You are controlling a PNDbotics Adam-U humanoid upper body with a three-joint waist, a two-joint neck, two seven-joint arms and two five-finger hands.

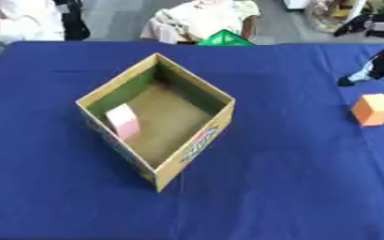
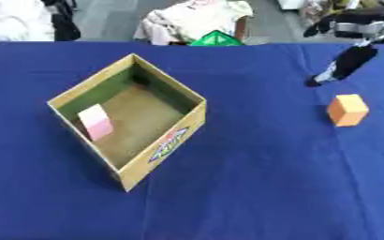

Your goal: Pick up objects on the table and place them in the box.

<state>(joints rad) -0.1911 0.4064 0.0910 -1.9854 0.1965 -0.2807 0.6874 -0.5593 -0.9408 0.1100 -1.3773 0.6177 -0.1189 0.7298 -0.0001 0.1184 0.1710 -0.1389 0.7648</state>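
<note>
An open cardboard box (image 1: 197,143) stands on the blue table (image 1: 293,187), left of centre, turned corner-on to me. Inside it a pink block (image 1: 123,121) leans against the left wall. An orange block (image 2: 347,110) sits on the cloth at the right, well apart from the box. My right hand (image 2: 345,62) comes in from the upper right corner, black. Its fingers point down and to the left, straight, and hold nothing. It hovers just above and behind the orange block, not touching it. My left hand shows in neither view.
A green triangular object (image 1: 225,38) sits at the table's far edge, behind the box. Chairs and clothing lie beyond that edge. Bare blue cloth stretches between the box and the orange block and across the front.
</note>
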